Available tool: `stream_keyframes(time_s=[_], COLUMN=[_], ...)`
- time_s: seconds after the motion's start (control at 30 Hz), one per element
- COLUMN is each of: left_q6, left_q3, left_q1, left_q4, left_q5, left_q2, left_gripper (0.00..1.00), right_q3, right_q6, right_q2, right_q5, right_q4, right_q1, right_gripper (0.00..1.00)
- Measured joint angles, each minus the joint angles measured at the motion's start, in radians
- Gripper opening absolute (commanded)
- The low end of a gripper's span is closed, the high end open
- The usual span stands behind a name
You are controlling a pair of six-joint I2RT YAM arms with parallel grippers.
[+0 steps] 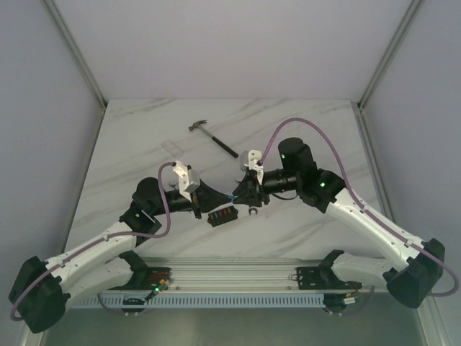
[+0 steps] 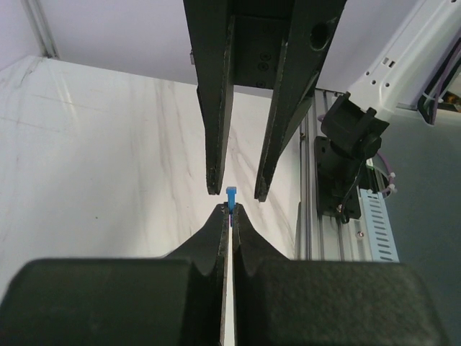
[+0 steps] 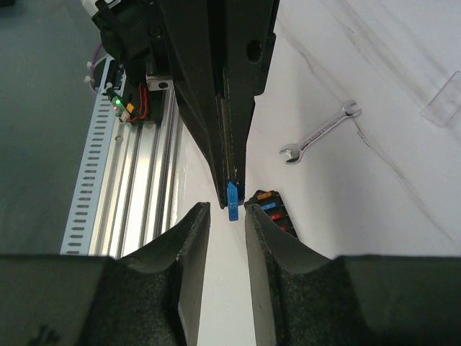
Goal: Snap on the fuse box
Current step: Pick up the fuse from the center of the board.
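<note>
The fuse box [image 1: 222, 216] is a small black block with red, orange and blue fuses, lying on the marble table just below where the two grippers meet. In the right wrist view the fuse box [image 3: 276, 207] is partly hidden behind my right finger. My left gripper [image 2: 229, 210] is shut on a small blue fuse [image 2: 230, 195], which sticks out past its tips. My right gripper [image 3: 227, 207] faces it tip to tip and is open. Its fingers stand on either side of the blue fuse [image 3: 231, 200], with a gap on both sides.
A black-handled hammer [image 1: 212, 137] lies at the back middle, with a clear plastic piece [image 1: 171, 145] to its left. A silver wrench [image 3: 320, 132] lies on the table beyond the fuse box. The aluminium rail [image 1: 230, 277] runs along the near edge.
</note>
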Motion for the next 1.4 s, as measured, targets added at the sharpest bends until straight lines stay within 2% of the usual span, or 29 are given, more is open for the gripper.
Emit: stream_keyframes(time_s=[0.47, 0.7, 0.83, 0.93, 1.0, 1.07, 1.13, 1.23, 1.4], left_q6=[0.016, 0.027, 0.031, 0.033, 0.031, 0.022, 0.004, -0.042, -0.144], left_q3=[0.018, 0.026, 0.026, 0.026, 0.026, 0.023, 0.011, -0.002, -0.012], left_q1=[-0.02, -0.026, -0.028, -0.028, -0.029, -0.032, -0.033, -0.033, -0.033], left_q4=[-0.012, -0.025, -0.03, -0.036, -0.041, -0.044, -0.045, -0.059, -0.116], left_q5=[0.03, 0.034, 0.034, 0.021, -0.007, -0.045, -0.095, -0.174, -0.331], left_q2=[0.008, 0.011, 0.011, 0.012, 0.012, 0.011, 0.01, 0.01, 0.002], left_gripper=[0.0, 0.0, 0.0, 0.1, 0.23, 0.28, 0.38, 0.47, 0.58], right_q3=[0.017, 0.024, 0.024, 0.029, 0.034, 0.035, 0.035, 0.035, 0.035], right_q6=[-0.03, -0.034, -0.033, -0.016, 0.012, 0.052, 0.11, 0.212, 0.35], right_q2=[0.018, 0.019, 0.021, 0.027, 0.031, 0.034, 0.037, 0.053, 0.085], right_q5=[-0.063, -0.076, -0.078, -0.064, -0.035, 0.004, 0.073, 0.192, 0.404], right_q4=[-0.037, -0.056, -0.06, -0.064, -0.065, -0.063, -0.066, -0.072, -0.116], right_q1=[-0.005, -0.01, -0.01, -0.011, -0.011, -0.008, 0.003, 0.022, 0.071], right_gripper=[0.18, 0.0, 0.0, 0.0, 0.0, 0.0, 0.0, 0.0, 0.0])
